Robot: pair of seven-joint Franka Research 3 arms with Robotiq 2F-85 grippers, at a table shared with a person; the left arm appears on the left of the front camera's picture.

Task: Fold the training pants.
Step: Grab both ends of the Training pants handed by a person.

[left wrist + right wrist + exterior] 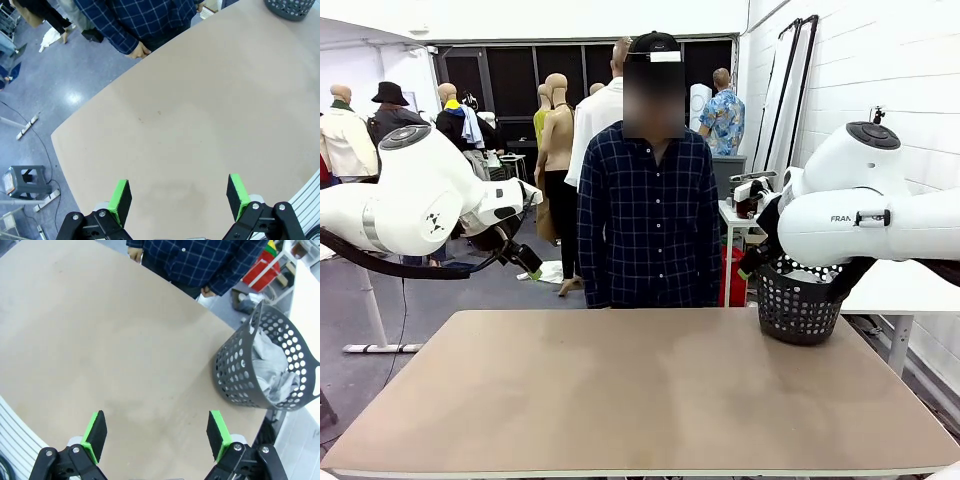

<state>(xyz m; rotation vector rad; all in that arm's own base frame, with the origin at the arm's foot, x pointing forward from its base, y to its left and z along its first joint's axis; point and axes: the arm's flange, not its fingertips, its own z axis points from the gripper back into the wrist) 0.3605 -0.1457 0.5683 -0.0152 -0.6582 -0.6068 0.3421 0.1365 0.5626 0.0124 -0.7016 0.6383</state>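
Right wrist view gives the clearest look at the training pants point(267, 362): a light grey bundle crumpled inside the black perforated basket point(235, 375), which stands at a corner of the bench point(100, 330). The cloth is bunched and folded over itself, so its long axis and which way the waistband or legs point cannot be told. The basket wall hides its lower part, and the picture's right edge clips the basket's rim.

The right fingers point(95, 432) stand wide apart above the bench, with bare tan surface showing in the gap between them. The pants lie up and to the right of them in this view, well apart and outside the gap.

In the left wrist view the left fingers point(120, 200) are likewise spread wide over bare bench point(200, 115). The basket point(292, 7) sits at the top right corner, far across the surface and cut off by the frame, and its contents cannot be made out from here. One hand point(140, 50) of the person hangs close to the far edge.

From the front view the basket point(798, 305) stands at the far right of the bench point(640, 400), its upper part covered by the right arm point(860, 210). The person point(650, 220), in a dark checked shirt, stands behind the far edge.
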